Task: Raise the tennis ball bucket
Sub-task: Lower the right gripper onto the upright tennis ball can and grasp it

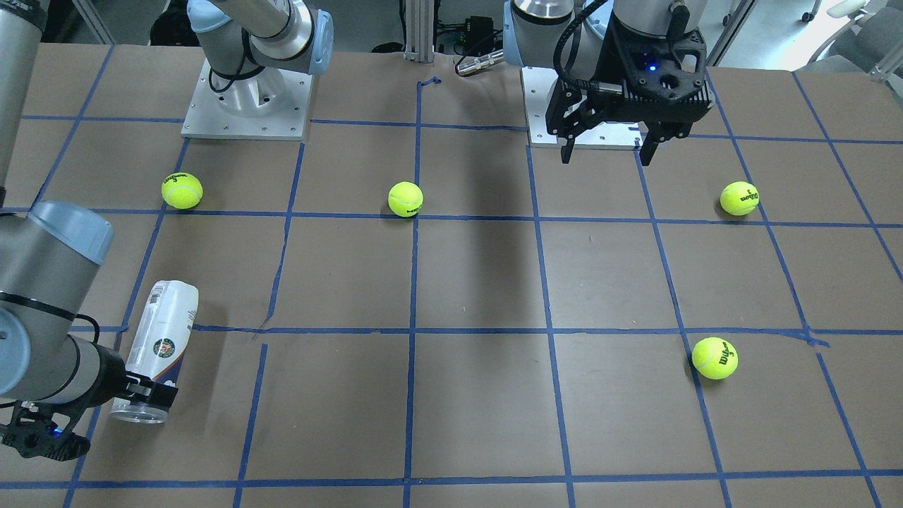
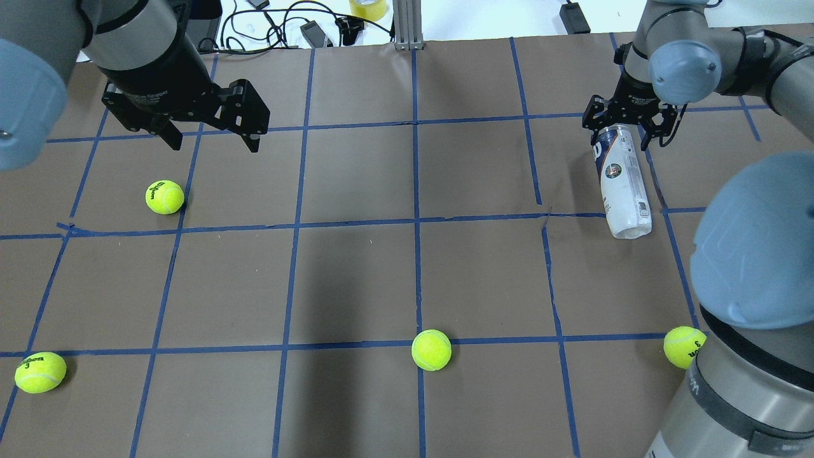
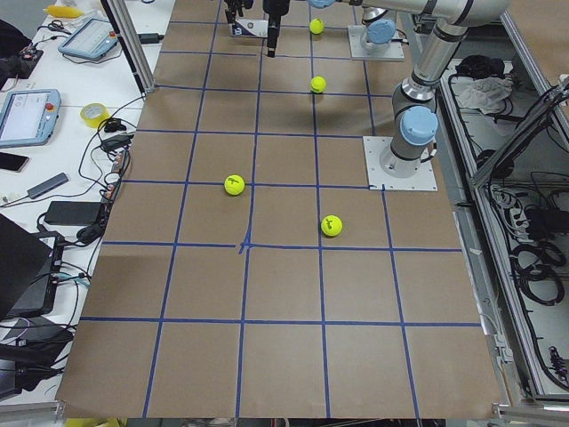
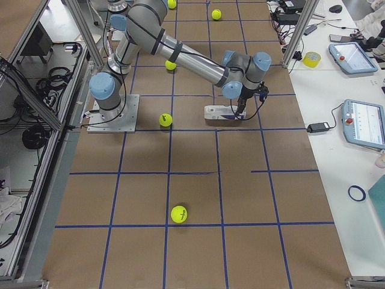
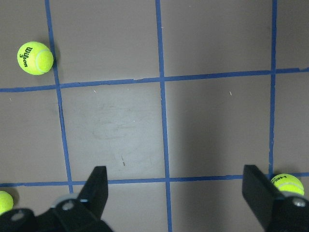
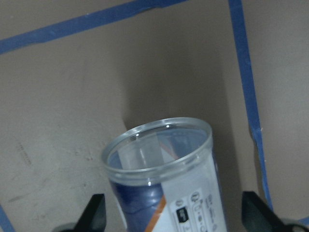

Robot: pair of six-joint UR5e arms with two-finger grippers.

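Note:
The tennis ball bucket is a clear can with a white and navy label. It lies on its side on the brown table, also in the front view and the right side view. Its open rim faces my right wrist camera. My right gripper is open and is still above the can near that open end, with its fingers not yet down on either side. My left gripper hangs open and empty above the table, far from the can, as the left wrist view confirms.
Several yellow-green tennis balls lie scattered: one below the left gripper, one at the near left, one in the near middle, one by the right arm's base. Blue tape lines grid the table.

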